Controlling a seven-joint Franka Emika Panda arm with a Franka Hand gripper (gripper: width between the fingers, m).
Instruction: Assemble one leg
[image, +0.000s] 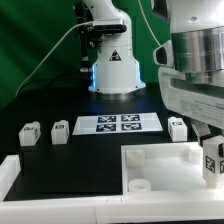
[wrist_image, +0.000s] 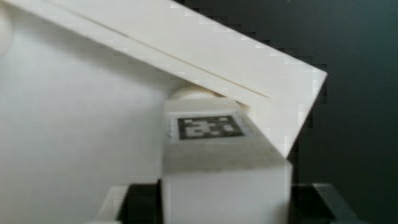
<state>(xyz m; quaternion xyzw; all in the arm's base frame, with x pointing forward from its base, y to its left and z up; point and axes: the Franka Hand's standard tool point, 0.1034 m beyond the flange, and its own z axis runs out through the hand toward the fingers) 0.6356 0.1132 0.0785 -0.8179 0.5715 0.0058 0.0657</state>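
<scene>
My gripper (image: 212, 150) is at the exterior view's right, shut on one leg (image: 212, 162), a small white block with a square tag. It holds the leg at the right end of the large white slab (image: 160, 160). In the wrist view the leg (wrist_image: 222, 150) runs out from between my fingers (wrist_image: 128, 200), and its far end meets the slab's corner (wrist_image: 214, 60). Three more legs stand on the black table: two (image: 28, 133) (image: 59, 131) at the left and one (image: 177, 127) at the right.
The marker board (image: 118, 123) lies behind the slab. The arm's white base (image: 112, 60) stands at the back with cables. A low white wall (image: 10, 172) runs along the left and front. A round socket (image: 140, 186) shows on the slab.
</scene>
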